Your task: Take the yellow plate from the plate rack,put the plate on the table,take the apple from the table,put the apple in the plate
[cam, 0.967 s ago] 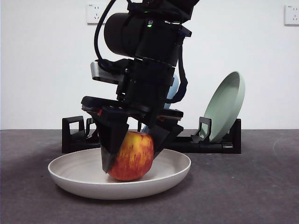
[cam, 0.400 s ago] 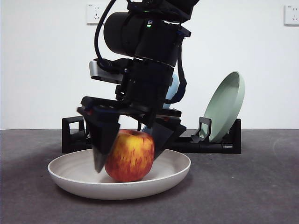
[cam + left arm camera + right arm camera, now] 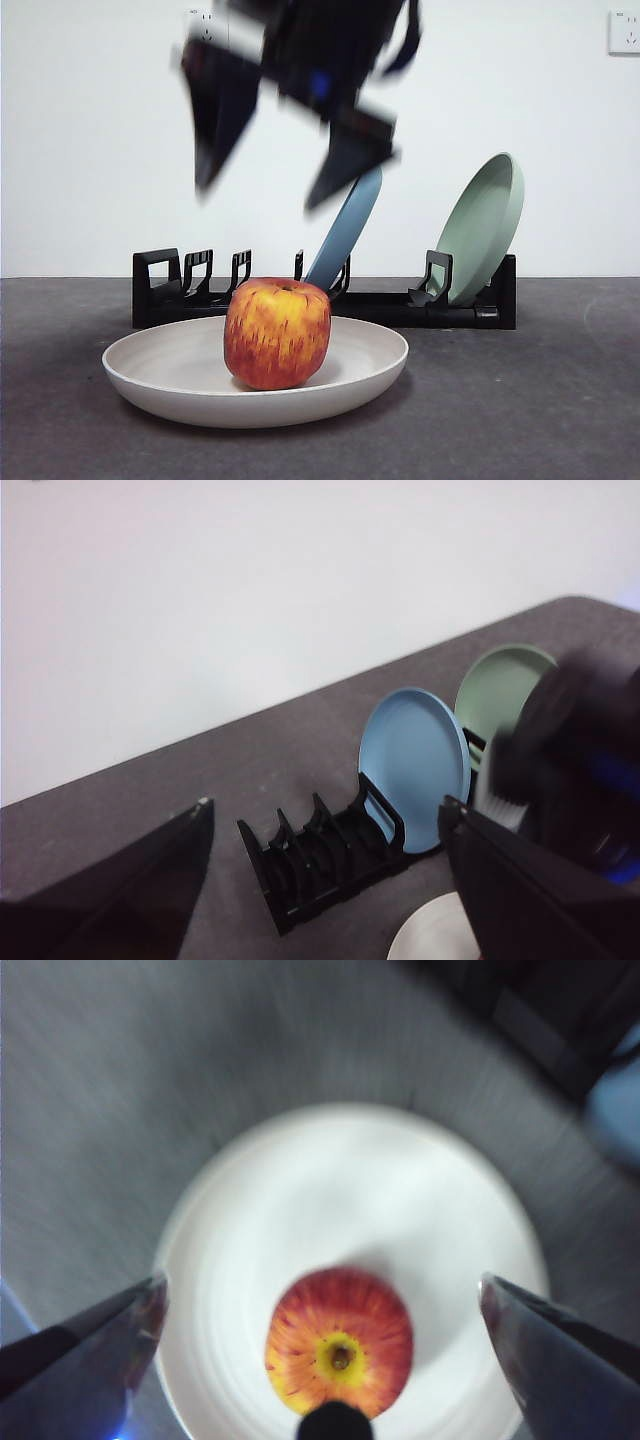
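The apple (image 3: 277, 333), red streaked over yellow, stands upright in the cream yellow plate (image 3: 160, 375), which lies flat on the dark grey table (image 3: 540, 400) in front of the black plate rack (image 3: 400, 305). My right gripper (image 3: 260, 195) hangs open and empty, blurred, well above the apple. In the right wrist view the right gripper (image 3: 322, 1285) looks straight down on the apple (image 3: 340, 1350) and the plate (image 3: 300, 1210). My left gripper (image 3: 325, 805) is open and empty, away from the plate, and looks at the rack (image 3: 320, 865).
A blue plate (image 3: 345, 235) leans in the rack's middle and a pale green plate (image 3: 485, 225) at its right end. The left wrist view shows both plates, blue (image 3: 415, 770) and green (image 3: 500, 680), and the blurred right arm (image 3: 570, 770).
My right gripper opened off the apple and rose fast, straight up. The apple stays in the plate.
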`<state>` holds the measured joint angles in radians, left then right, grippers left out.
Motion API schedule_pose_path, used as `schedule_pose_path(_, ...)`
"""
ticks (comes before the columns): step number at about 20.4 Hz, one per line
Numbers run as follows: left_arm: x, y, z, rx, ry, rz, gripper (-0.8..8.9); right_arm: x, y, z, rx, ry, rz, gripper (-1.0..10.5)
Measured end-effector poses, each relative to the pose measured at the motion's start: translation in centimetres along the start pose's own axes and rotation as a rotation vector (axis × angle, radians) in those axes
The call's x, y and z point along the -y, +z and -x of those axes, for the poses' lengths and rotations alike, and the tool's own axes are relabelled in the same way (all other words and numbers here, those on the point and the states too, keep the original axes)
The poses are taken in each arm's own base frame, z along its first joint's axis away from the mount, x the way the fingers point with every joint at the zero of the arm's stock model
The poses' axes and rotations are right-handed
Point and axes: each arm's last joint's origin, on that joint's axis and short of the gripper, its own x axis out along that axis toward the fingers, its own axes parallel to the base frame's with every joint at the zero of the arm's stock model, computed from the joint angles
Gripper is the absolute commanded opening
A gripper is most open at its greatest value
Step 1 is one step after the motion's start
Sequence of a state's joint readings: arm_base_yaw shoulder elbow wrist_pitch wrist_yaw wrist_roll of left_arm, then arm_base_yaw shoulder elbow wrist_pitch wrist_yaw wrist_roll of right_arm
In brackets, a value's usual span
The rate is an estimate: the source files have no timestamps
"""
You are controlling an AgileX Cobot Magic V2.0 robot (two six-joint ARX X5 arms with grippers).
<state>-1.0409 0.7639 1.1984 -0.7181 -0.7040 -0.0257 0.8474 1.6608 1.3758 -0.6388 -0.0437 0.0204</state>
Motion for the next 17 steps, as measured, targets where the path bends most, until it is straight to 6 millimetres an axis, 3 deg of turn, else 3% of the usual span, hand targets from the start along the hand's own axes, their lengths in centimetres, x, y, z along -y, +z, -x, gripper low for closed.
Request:
schedule_pose_path(3,0.8,0.0,-1.0,-0.029,0.001,-0.026,3.66,0.4,0.5,3.9,0.106,-0.038,0.012,6.2)
schedule_pose_path(4,1.1,-0.1,-1.3,-0.038,0.0,-0.038,3.22,0.5,0.5,5.0,0.132,-0.056,0.01,6.2)
schedule_pose_path(7,2.0,-0.2,-2.3,-0.07,-0.006,-0.097,-0.08,1.4,0.3,8.6,0.214,-0.118,-0.007,4.5)
schedule_pose_path(12,3.3,-0.4,-3.8,-0.109,-0.037,-0.203,-0.08,2.9,-1.1,14.7,0.332,-0.222,-0.059,0.2)
schedule_pose_path(17,2.9,-0.3,-5.5,-0.124,-0.042,-0.246,-0.08,4.8,-3.2,18.1,0.325,-0.317,-0.122,-0.2)
